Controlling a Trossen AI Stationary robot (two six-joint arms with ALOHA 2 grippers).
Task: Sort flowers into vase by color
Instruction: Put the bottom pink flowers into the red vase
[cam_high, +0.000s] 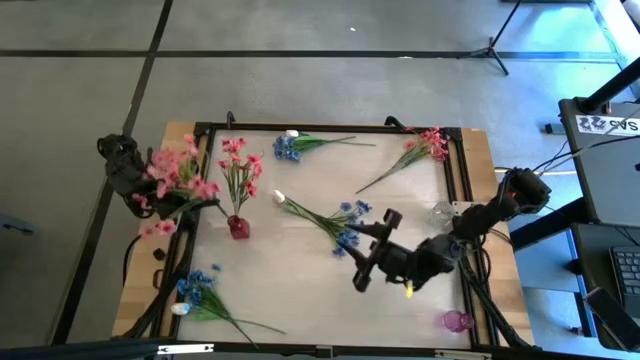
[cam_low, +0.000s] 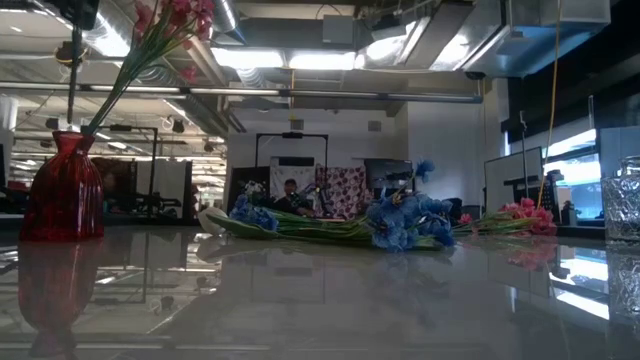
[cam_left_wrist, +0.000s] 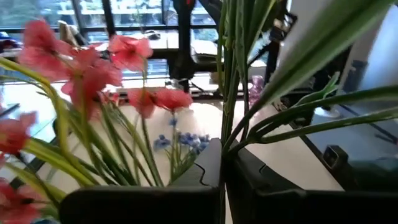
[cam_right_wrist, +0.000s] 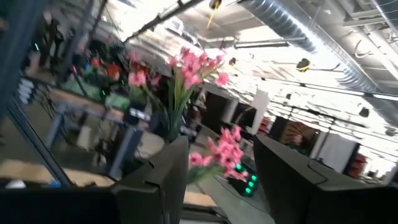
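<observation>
- I take the red vase (cam_high: 238, 228) as my landmark; it stands upright on the table's left half and already carries one pink sprig (cam_high: 237, 165).
- My left gripper (cam_high: 160, 195) sits just off the vase's left, at the table's left edge, its fingers pressed together on a bunch of pink flowers (cam_high: 180, 172). The left wrist view shows the green stems pinched between the two dark fingers (cam_left_wrist: 205, 168).
- That bunch's stems run from the grip roughly toward the vase, the blooms fanning up and away from it, so the mouth lies to the right of the pincer, near but apart.
- I judge the coming move turns on this: swing the stem ends over the mouth and tilt the bunch upright.
- My right gripper (cam_high: 372, 252) hovers well to the right of the vase, fingers spread and holding nothing, just beside the blue sprig (cam_high: 345, 222) lying mid-table.
- The left arm is clearly nearer the vase.
- More pink flowers (cam_high: 428, 145) lie far right of the vase at the back corner.
</observation>
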